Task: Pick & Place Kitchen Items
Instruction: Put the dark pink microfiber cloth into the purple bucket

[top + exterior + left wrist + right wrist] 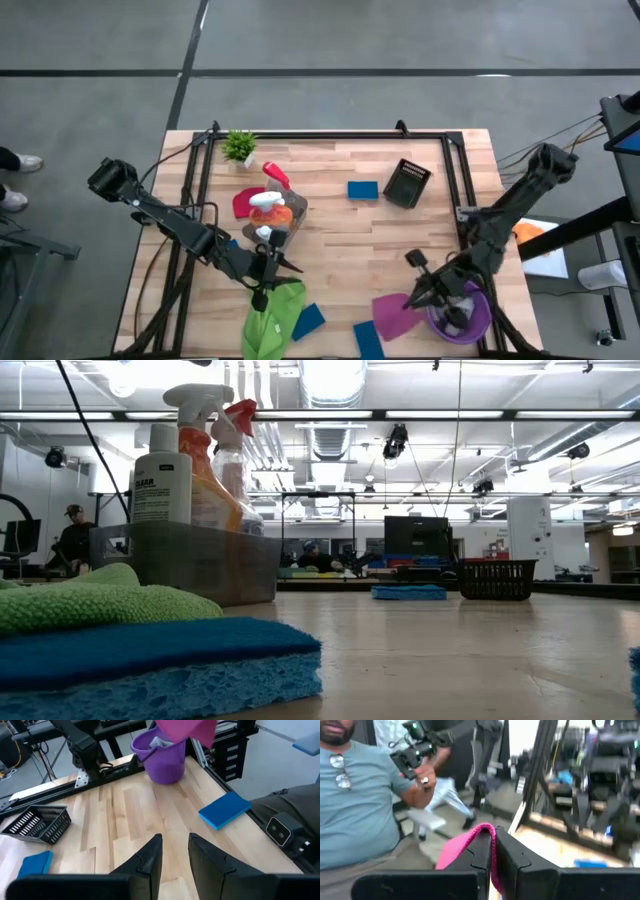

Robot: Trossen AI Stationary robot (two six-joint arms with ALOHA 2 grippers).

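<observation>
My right gripper (418, 290) is shut on a magenta cloth (395, 315) at the table's near right, beside a purple bucket (468, 318). In the left wrist view the cloth (187, 730) hangs over the bucket's rim (150, 747). My left gripper (272, 272) is open and empty above the table's near middle, just past a green cloth (272, 322) that lies over the near edge. A grey bin (278, 218) holds the orange spray bottle (270, 210) and smaller bottles. Blue sponges lie at the near edge (308, 321) and beside it (368, 340). My right gripper pinches the magenta cloth between its two fingers at a raised fold or edge (493, 851); one layer or several, I cannot tell. The cloth falls away slack to one side of the fingers (457, 851). It is lifted above the table by the bucket.
A small potted plant (238, 146) stands at the far left. A red cloth (245, 203) lies by the bin. A blue sponge (362, 189) and a black basket (407, 183) sit at the far middle. A person (355, 800) stands off the table's left side, and another sits at its near side.
</observation>
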